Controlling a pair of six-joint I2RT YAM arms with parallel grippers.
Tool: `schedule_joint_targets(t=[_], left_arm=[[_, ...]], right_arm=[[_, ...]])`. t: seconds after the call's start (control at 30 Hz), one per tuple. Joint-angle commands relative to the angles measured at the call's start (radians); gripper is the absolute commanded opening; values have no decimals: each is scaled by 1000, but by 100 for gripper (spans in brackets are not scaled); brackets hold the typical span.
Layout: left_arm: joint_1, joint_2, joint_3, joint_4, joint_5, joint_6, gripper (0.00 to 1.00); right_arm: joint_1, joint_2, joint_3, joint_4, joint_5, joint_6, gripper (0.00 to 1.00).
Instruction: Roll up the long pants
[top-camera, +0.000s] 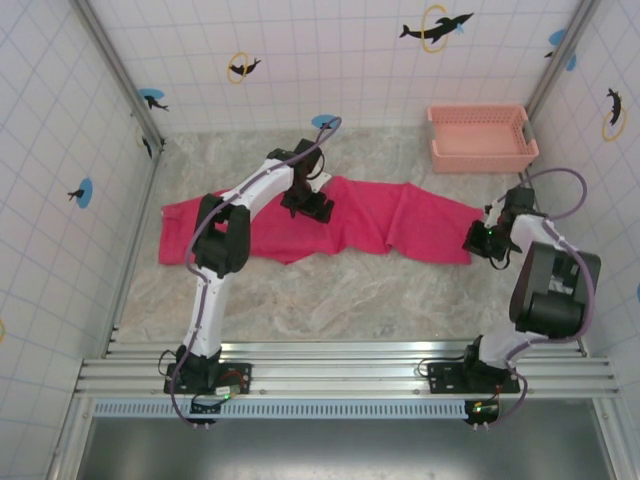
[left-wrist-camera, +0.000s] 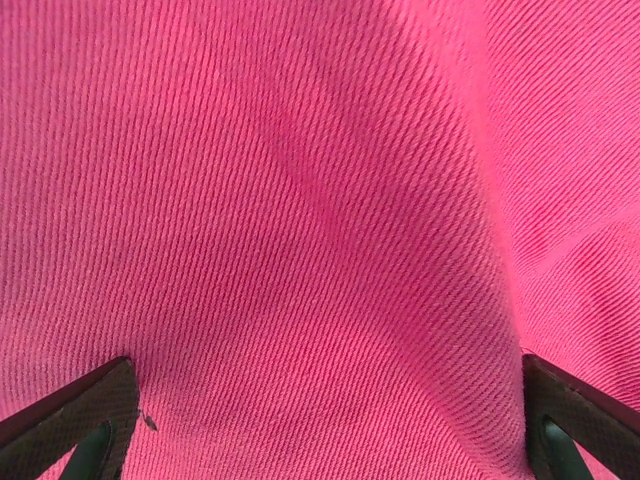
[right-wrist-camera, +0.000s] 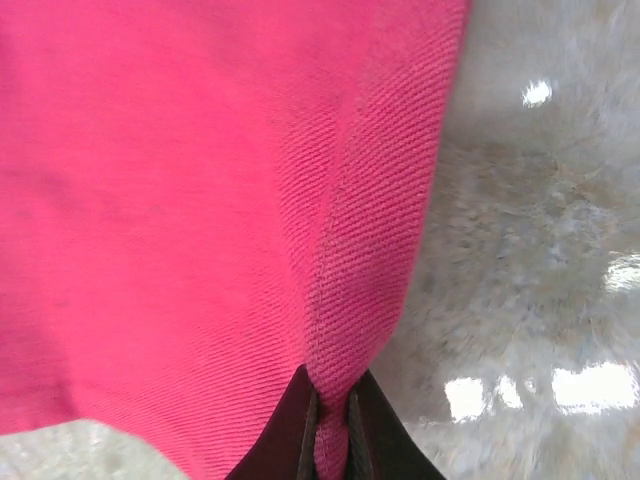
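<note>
Pinching the long pants (top-camera: 400, 225) at one end with the right claw (right-wrist-camera: 330, 420): fingers pressed together on a thin fold of the stitched edge, bare table (right-wrist-camera: 530, 250) just to the right of them. Holding the left claw (left-wrist-camera: 325, 362) spread wide over the middle part of the cloth, one finger at each side and only flat fabric between; touching it or just above, hard to say. Laid out long and nearly flat, reaching from beyond the outer side of the left claw across to the right claw.

Probably soft, light and limp, with a ribbed weave that should give some grip and not slip easily. Likely to sag, wrinkle and unroll when released; not fragile. Better to take hold at the seamed end edge, where the cloth is thicker, near both corners of that end, not in the loose middle.
</note>
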Motion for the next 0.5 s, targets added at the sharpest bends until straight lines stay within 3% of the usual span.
schedule_joint_targets(t=[0.0,0.17,0.47], left_arm=[[17,-47,-12,-49,-16,38,97],[28,-54,0,-55,-10,43,98],[27,-40,37,-96,61,43,98]], right_arm=[[41,-225,9,-22,144,75,0],[87,-428,134,-140,311,101,0],[113,-438,375,-247,397,75,0]])
